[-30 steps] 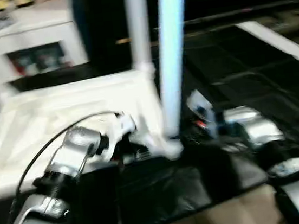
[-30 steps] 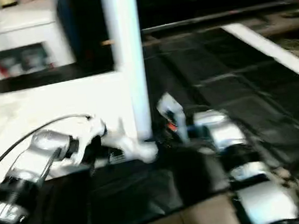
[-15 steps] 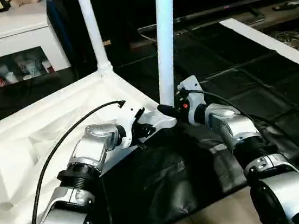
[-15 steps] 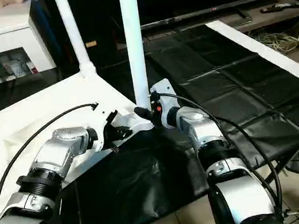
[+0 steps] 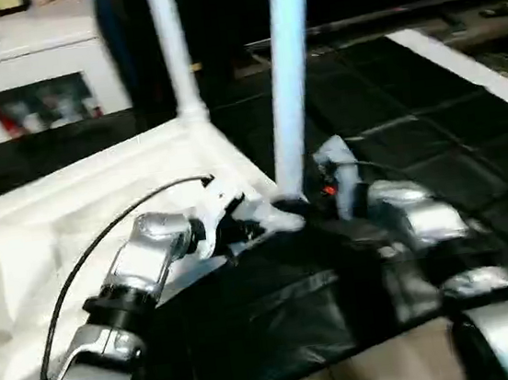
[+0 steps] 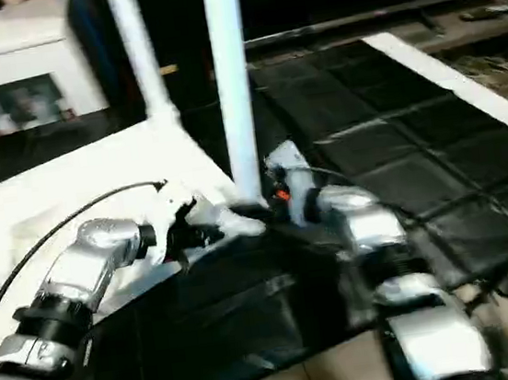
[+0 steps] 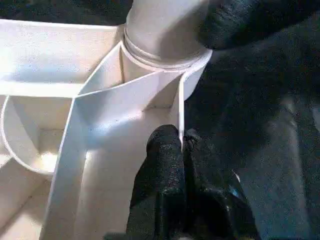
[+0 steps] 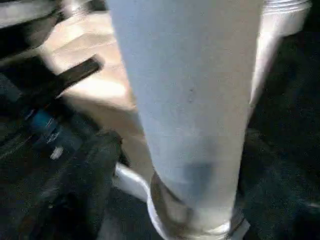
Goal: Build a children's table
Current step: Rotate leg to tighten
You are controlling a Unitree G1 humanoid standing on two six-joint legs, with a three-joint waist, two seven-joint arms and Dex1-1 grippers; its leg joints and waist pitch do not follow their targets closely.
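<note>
Black quilted matting (image 5: 383,109) covers the floor of a dim room, and on it the children's table lies upside down, its ribbed underside facing up so the corner sockets can take the legs; nearest the camera, the left gripper (image 7: 181,145) has its fingers (image 7: 165,155) closed tight on the thin rim wall of the table top (image 5: 46,234) just beside the near corner, a hold that looks meant to pin the top in place while the leg is worked; in the left wrist view the rim runs between the two black fingers and on to the round corner socket (image 7: 160,55); just beyond, the near leg (image 5: 289,74) stands upright in that socket; the right gripper (image 5: 316,203) sits at the foot of this leg, reaching in from the opposite side, and whether its fingers are clasping the leg or have parted from it cannot be told; the pairing of one arm bracing and one at the leg suggests the leg is being seated or checked; farther back, a second leg (image 5: 172,52) rises from the next corner along the same edge; behind it stands a white cabinet (image 5: 36,78) with glass doors.
</note>
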